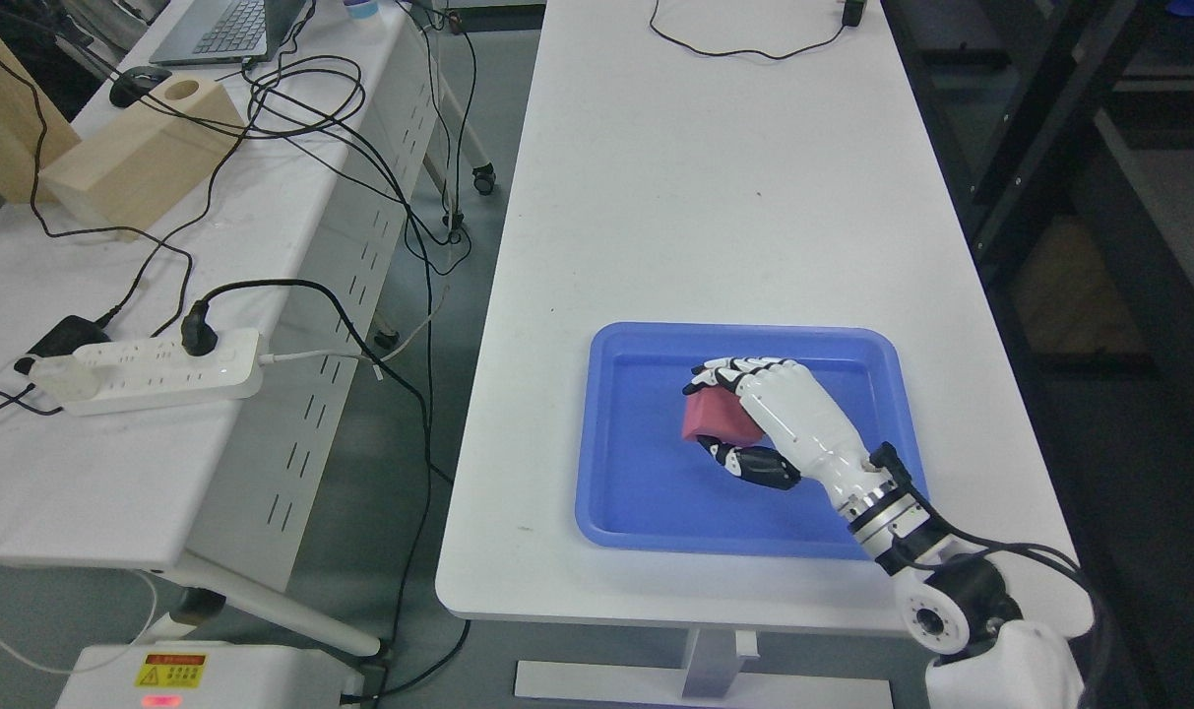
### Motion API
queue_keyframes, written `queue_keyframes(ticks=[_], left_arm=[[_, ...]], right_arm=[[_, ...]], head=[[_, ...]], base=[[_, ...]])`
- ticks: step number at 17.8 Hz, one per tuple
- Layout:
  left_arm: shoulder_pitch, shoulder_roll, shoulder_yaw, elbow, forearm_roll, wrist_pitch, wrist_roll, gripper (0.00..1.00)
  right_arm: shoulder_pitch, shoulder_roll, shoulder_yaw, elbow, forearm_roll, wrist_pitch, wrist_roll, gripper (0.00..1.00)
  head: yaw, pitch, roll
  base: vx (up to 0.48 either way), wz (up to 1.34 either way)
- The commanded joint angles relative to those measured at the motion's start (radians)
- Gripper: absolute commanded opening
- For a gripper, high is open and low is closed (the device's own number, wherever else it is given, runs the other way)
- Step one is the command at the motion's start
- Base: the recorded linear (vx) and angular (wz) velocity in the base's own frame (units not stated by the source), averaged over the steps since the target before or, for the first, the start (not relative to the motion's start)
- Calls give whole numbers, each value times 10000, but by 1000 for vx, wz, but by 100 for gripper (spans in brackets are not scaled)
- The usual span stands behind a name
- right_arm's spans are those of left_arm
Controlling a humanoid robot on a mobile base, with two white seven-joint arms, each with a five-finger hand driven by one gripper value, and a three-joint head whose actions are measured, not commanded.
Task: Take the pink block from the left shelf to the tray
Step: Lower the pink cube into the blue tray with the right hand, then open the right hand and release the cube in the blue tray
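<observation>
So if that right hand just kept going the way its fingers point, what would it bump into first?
Likely the blue tray: its floor or left rim. The right hand, closed on the pink block, points left and slightly away over the tray. Its height above the floor is unclear.

Table point(715, 197) bare beyond tray point(636, 512), tray rim only obstacle, cable point(744, 51) at far edge

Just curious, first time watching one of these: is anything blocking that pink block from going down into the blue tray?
Nothing visible. The right hand grips the pink block over the blue tray, whose floor looks bare around it.
</observation>
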Motion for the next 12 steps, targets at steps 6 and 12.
queue_keyframes(ticks=[6,12], left_arm=[[199,174,0,-174,0,6,4,100],[199,174,0,-174,0,6,4,100]], right_arm=[[854,-174,-8,-51,-629,202,6,56],[1023,-174,-269,-327,-1747,141,67,72]], head=[[0,0,0],[0,0,0]], base=[[14,0],[0,0]])
